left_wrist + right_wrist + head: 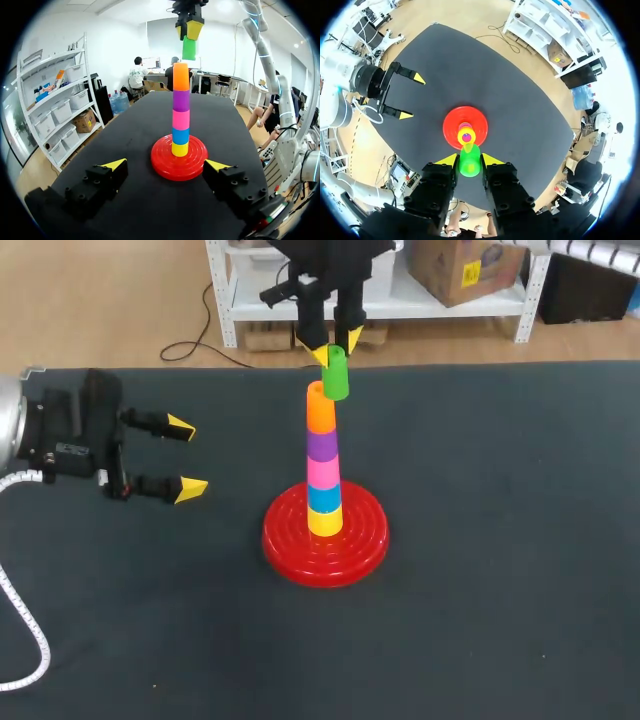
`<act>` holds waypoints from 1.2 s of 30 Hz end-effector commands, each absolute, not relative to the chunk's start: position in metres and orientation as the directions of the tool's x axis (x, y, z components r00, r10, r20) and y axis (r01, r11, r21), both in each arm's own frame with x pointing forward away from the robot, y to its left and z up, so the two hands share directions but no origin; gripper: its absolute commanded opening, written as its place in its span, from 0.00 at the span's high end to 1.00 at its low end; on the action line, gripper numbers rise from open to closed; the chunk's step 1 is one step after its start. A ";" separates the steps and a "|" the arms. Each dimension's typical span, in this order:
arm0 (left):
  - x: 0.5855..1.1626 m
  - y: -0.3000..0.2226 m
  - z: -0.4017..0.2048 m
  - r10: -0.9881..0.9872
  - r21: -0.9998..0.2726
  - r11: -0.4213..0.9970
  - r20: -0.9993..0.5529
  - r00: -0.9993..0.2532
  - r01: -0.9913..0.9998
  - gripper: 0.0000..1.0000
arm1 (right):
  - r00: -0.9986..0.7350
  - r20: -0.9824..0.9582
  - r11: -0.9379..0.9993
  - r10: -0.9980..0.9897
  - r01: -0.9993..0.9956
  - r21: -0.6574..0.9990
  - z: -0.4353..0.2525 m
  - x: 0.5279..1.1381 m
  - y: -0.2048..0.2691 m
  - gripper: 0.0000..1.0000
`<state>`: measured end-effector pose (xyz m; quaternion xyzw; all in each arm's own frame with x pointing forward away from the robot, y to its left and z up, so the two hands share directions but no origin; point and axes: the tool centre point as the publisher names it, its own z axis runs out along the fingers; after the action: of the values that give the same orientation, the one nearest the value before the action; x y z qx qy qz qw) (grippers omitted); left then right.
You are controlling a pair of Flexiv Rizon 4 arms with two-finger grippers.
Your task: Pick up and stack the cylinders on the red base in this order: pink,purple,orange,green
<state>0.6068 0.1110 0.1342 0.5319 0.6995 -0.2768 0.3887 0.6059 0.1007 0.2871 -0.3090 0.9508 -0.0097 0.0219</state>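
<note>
A red base (325,537) holds a stack: yellow, blue, pink (322,472), purple (321,446), then orange cylinder (321,408) on top. My right gripper (331,352) hangs just above the stack, shut on a green cylinder (335,374) that hangs slightly tilted beside and above the orange top. From the right wrist, the green cylinder (469,160) sits between the fingers, the stack and base (481,130) below it. My left gripper (186,457) stands open left of the base, nothing between its fingers; its view faces the base (179,163), with the green cylinder (189,48) above.
The dark table mat (500,540) stretches around the base. The left arm's body (70,435) rests at the table's left edge, with a white cable (25,630) running along the front left.
</note>
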 end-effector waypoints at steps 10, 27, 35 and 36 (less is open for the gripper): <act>0.606 0.112 0.133 0.525 0.030 0.282 -0.842 -0.128 0.959 0.00 | -0.803 -0.022 0.803 -0.596 -0.595 -0.035 0.286 0.608 0.107 1.00; 0.606 0.112 0.133 0.525 0.030 0.282 -0.842 -0.128 0.959 0.00 | -0.809 -0.009 0.809 -0.587 -0.587 -0.035 0.283 0.613 0.109 1.00; 0.606 0.112 0.133 0.525 0.030 0.282 -0.842 -0.128 0.959 0.00 | -0.812 0.014 0.811 -0.583 -0.583 -0.042 0.282 0.613 0.112 1.00; 0.606 0.112 0.133 0.525 0.030 0.282 -0.842 -0.128 0.959 0.00 | -0.813 0.019 0.812 -0.582 -0.582 -0.039 0.281 0.613 0.112 1.00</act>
<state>0.6068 0.1110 0.1342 0.5319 0.6995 -0.2768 0.3887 0.6106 0.1088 0.2813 -0.3068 0.9515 -0.0203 0.0027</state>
